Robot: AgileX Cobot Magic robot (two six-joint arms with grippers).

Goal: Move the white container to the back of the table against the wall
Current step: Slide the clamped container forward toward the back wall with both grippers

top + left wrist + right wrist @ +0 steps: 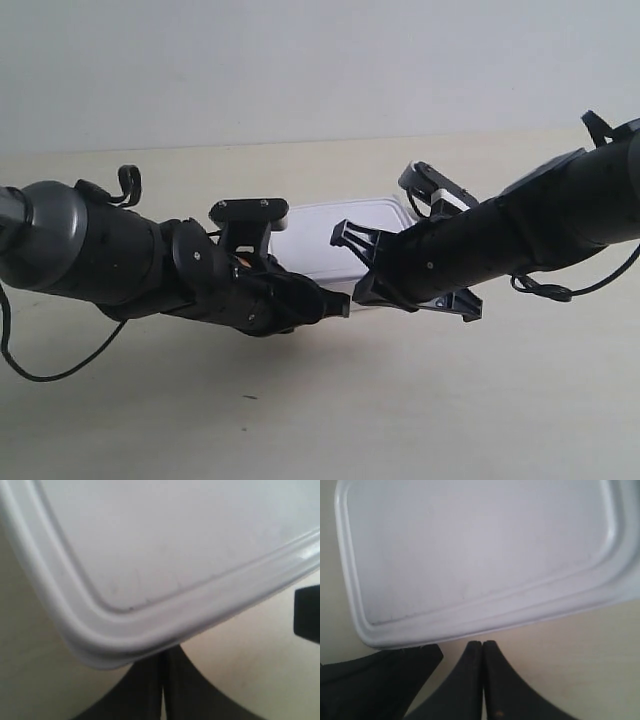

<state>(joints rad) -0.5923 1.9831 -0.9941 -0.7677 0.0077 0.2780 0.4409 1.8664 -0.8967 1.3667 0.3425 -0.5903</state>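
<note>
The white container [335,238] lies flat on the table [300,420], a little short of the wall [300,60], with both arms meeting at its near side. In the left wrist view its lid corner [165,555] fills the picture. My left gripper [162,656] is shut, its tips tucked under that corner's rim. In the right wrist view the lid [480,555] lies just beyond my right gripper [482,644], shut and empty, a hair short of the rim. The arm at the exterior view's left ends at a gripper [338,303], the other arm's gripper [365,287] right beside it.
A black cable [50,372] loops on the table under the arm at the exterior view's left. Another cable [560,292] hangs from the other arm. The other gripper shows as a black shape [370,680] in the right wrist view, and as a black block [307,615] in the left one.
</note>
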